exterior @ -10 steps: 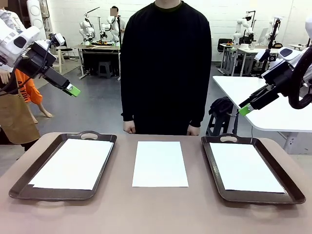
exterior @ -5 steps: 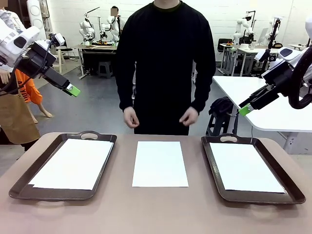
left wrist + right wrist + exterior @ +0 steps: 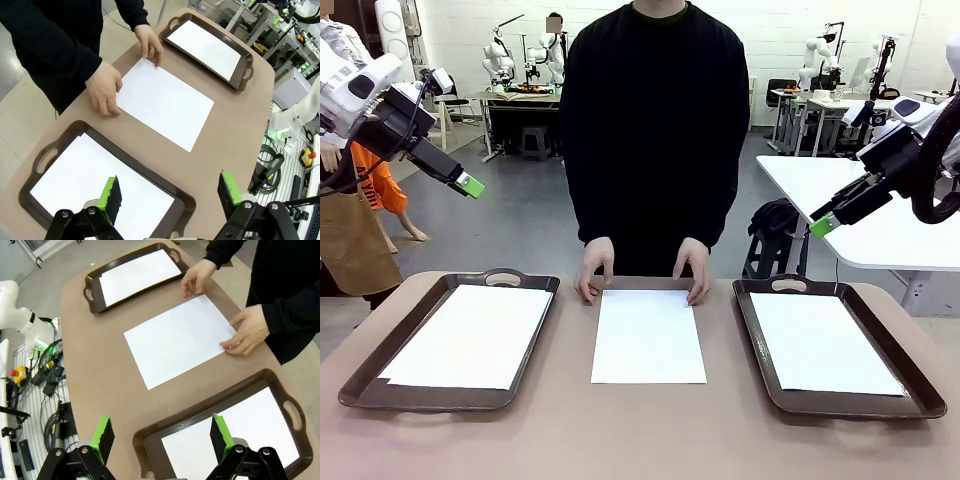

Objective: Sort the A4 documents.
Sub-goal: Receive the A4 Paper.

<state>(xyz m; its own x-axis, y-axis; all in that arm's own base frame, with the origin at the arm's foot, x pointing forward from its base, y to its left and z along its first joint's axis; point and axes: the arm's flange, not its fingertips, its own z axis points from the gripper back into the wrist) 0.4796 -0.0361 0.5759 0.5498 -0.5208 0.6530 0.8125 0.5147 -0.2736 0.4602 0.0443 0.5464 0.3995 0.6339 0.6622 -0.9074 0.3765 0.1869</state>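
Paper (image 3: 648, 336) lies flat mid-table between two trays (image 3: 360, 375) (each holding a white sheet) — a person's hands (image 3: 595, 270) touch its far corners. Left gripper (image 3: 170, 192) and right gripper (image 3: 160, 437) hang high, jaws wide, holding nothing.

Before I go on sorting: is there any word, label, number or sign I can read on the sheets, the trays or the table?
Middle sheet: blank, no print.
Sheet in the left tray: blank.
Sheet in the right tray: blank.
Left tray and right tray: plain dark brown, no label or brand.
Table: no markings.
So there is no readable text on any of them.
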